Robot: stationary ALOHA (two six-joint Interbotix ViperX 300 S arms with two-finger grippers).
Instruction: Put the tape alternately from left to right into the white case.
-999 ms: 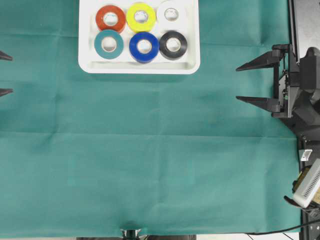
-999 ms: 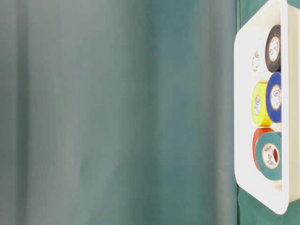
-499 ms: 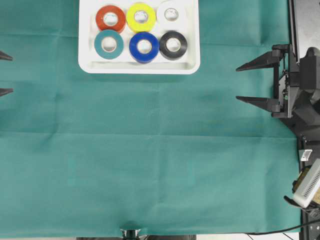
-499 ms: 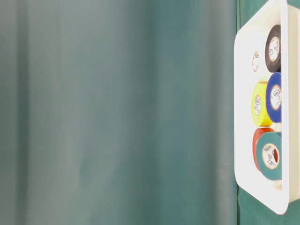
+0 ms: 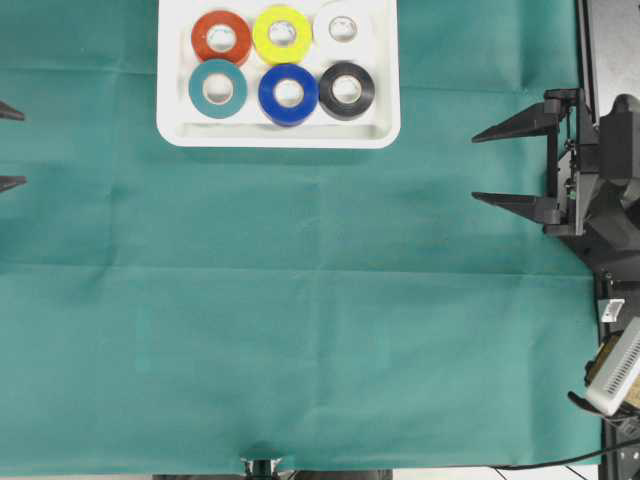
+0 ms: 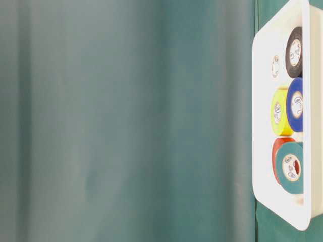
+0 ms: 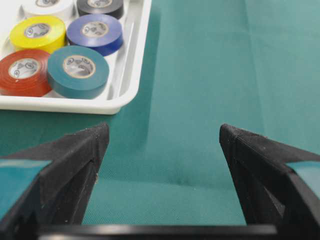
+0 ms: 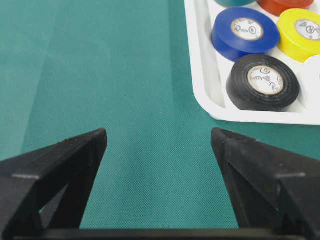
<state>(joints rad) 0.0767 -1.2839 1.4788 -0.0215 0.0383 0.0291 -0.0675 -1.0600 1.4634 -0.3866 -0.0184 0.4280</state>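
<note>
Looking left to right: left gripper sits at the left edge, jaws spread, holding nothing. White case lies top-centre, long axis left-right, six tapes inside in two rows (red, yellow, white behind; teal, blue, black in front). Right gripper is parked right, also spread and bare. No tape shows on the cloth, so I judge the task done.

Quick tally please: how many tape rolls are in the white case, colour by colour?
Red roll: 1
Yellow roll: 1
White roll: 1
Teal roll: 1
Blue roll: 1
Black roll: 1
Total: 6, all inside the white case.
</note>
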